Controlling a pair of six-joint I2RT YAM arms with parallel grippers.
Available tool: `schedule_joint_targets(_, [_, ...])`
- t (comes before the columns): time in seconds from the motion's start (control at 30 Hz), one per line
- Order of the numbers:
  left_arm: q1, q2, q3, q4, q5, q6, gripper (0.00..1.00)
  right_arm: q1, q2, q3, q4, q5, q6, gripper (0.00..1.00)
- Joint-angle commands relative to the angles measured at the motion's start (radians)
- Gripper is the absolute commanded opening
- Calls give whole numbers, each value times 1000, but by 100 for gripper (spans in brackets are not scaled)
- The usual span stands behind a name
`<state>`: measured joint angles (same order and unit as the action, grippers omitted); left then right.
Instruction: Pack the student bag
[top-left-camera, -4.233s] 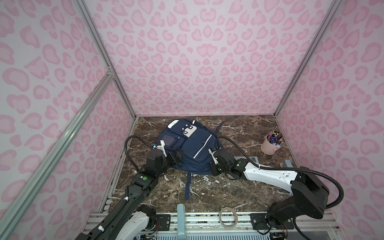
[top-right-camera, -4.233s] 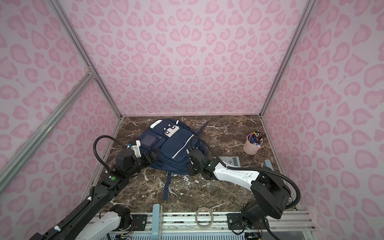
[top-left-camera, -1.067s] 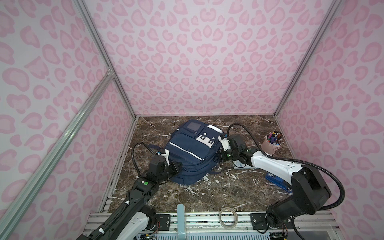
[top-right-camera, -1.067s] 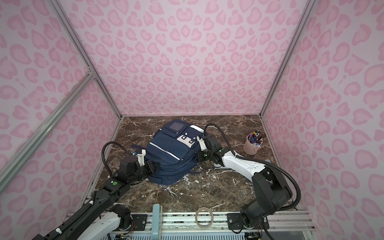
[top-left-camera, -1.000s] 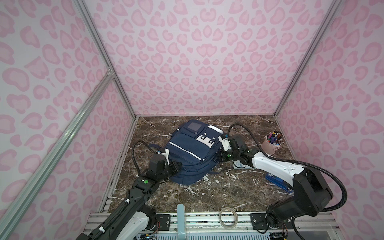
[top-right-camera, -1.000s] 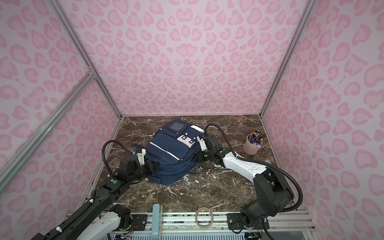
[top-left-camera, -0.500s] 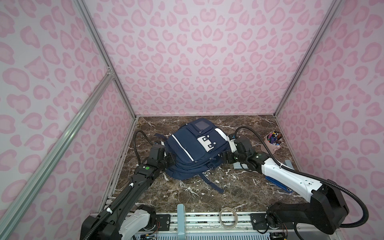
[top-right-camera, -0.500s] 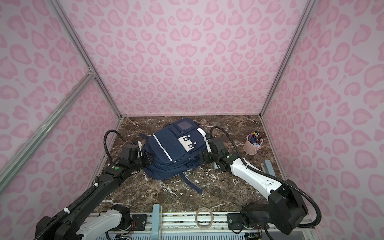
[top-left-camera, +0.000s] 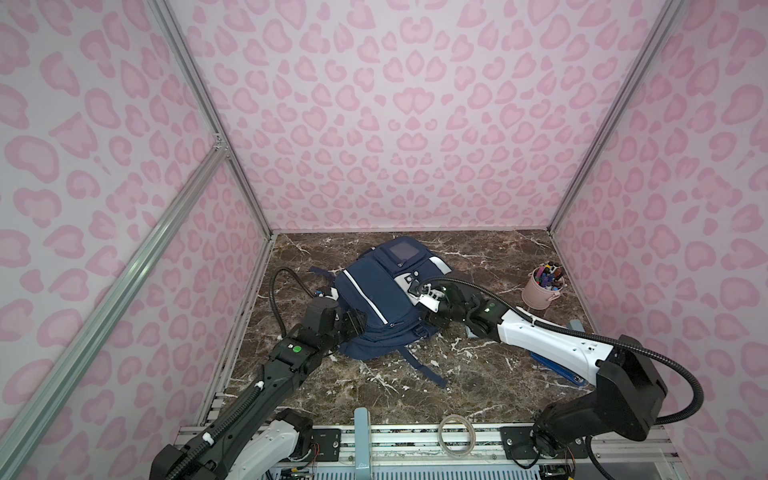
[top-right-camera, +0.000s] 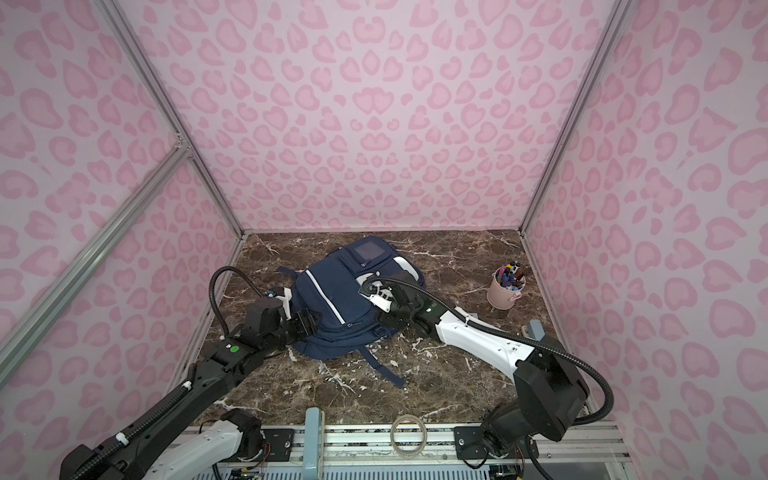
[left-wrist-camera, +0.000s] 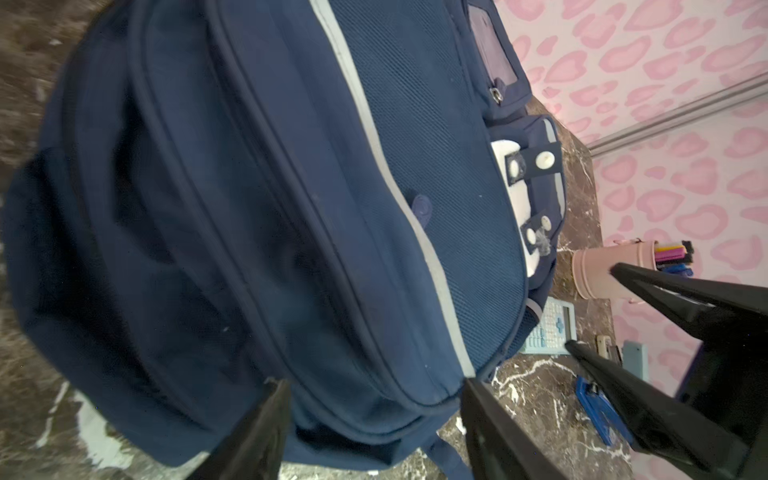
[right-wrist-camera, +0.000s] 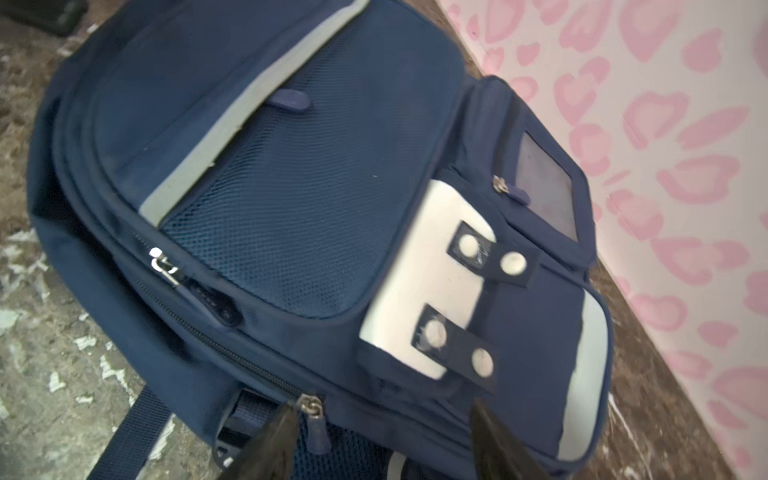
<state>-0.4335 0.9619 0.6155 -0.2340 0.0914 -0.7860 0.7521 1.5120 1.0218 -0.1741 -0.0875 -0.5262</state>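
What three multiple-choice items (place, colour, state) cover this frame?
1. In both top views, the pink cylindrical pen cup stands where from the navy-blue fabric backpack? A right; B left; C on it.
2. The backpack's reflective stripe is: A red; B white; C yellow.
3. The backpack is: A hanging from a gripper; B standing upright; C lying front-up on the brown marble table.
Key: A, the cup sits apart, right of the backpack; B, a pale band crosses the front pocket; C, its front pockets face up.
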Motion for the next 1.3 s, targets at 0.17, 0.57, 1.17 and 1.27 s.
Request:
schedule_joint_targets(0.17, [-4, 86, 16, 117, 33, -26, 59, 63, 137, 74, 51, -6, -227, 63])
schedule_joint_targets(0.57, [24, 179, 52, 121, -17, 20, 43, 92, 224, 177, -14, -77, -266, 0])
schedule_joint_targets(1.17, [-106, 18, -69, 316, -151, 291, 46, 41, 335, 350, -110, -334, 28, 0])
schedule_joint_targets(1.27, [-181, 34, -127, 409, -205, 284, 43, 45, 341, 357, -111, -347, 33, 0])
